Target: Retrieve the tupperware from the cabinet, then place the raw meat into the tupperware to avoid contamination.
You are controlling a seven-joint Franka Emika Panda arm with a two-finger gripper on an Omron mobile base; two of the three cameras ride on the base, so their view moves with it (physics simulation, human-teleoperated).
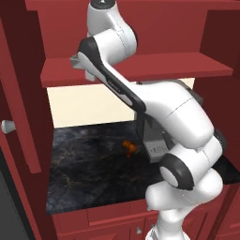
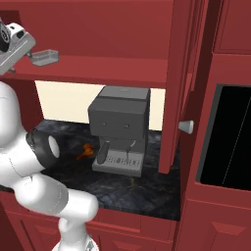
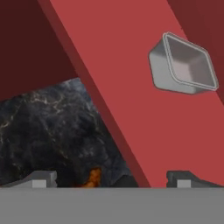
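Observation:
The tupperware [image 2: 44,57] is a small grey-white tub standing on the red shelf [image 2: 108,66] of the open cabinet. In the hand view the tupperware [image 3: 183,70] lies at the upper right on the shelf [image 3: 122,61]. My gripper [image 3: 111,181] is open, nothing between its fingertips [image 3: 41,179], and it is short of the tub without touching it. In the right base view the hand hangs just left of the tub at shelf height. The raw meat [image 1: 129,146] is a small orange-brown lump on the dark counter below, and the same raw meat [image 2: 87,149] lies left of the machine.
A big dark grey coffee machine [image 2: 120,130] stands on the marble counter [image 2: 147,188], right of the meat. An open cabinet door [image 2: 176,83] with a round knob [image 2: 186,126] hangs at the right, another door [image 1: 18,108] at the left. A black oven front [image 2: 230,142] is far right.

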